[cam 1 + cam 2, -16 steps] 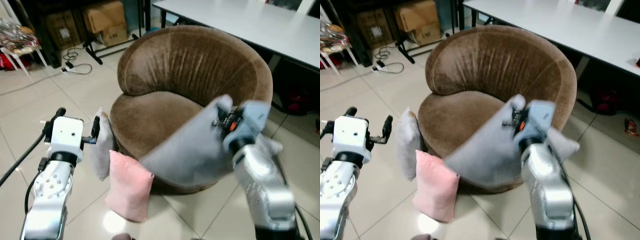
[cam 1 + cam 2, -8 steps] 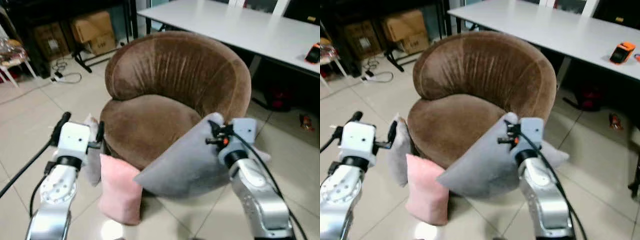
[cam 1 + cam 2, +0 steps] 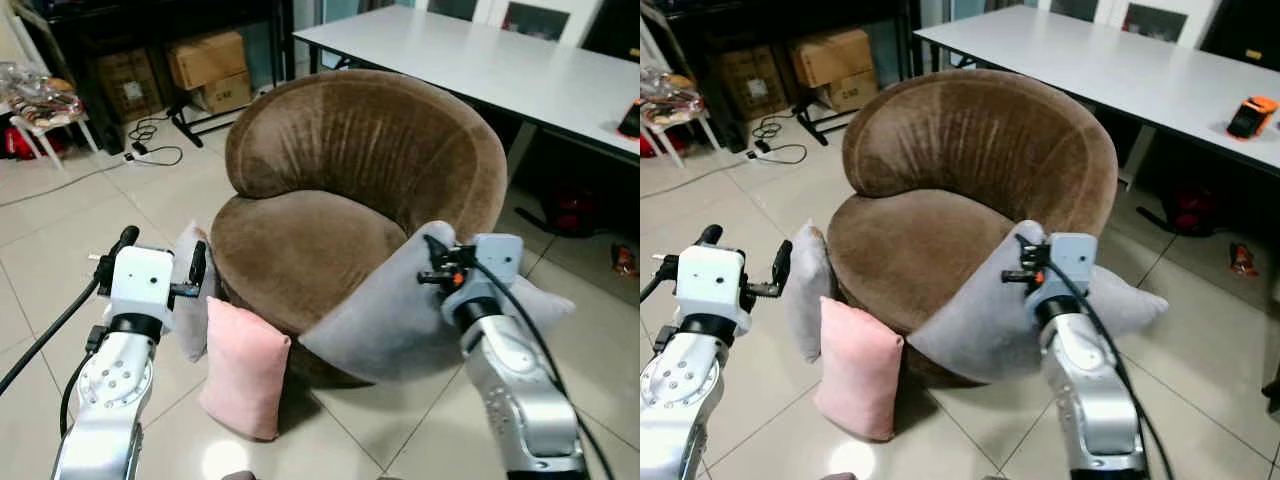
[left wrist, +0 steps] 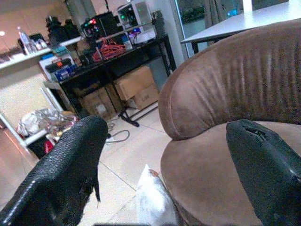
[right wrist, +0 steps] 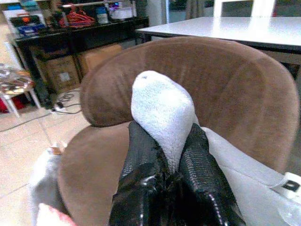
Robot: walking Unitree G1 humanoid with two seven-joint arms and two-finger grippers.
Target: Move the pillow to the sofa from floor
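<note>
The right tool (image 5: 164,155) is clenched on one corner of the grey pillow (image 3: 390,315), the corner bulging out past its two black fingers (image 5: 141,155); the pillow hangs from that pinch beside the front edge of the round brown sofa (image 3: 330,215), its lower part draped against the sofa's rim and not yet up on the seat; the left tool (image 4: 164,155) hovers released and empty, fingers spread wide, near a second grey pillow (image 3: 187,300) and a pink pillow (image 3: 243,365) that lean on the sofa's base on the tiled floor (image 3: 60,260); the likely trouble lies in the thin grip, since a single soft corner could slide out under the pillow's own weight as it is lifted; if released from here, the pillow would probably slump off the rim to the floor; a low carry could also snag the pillow on the sofa's edge.
</note>
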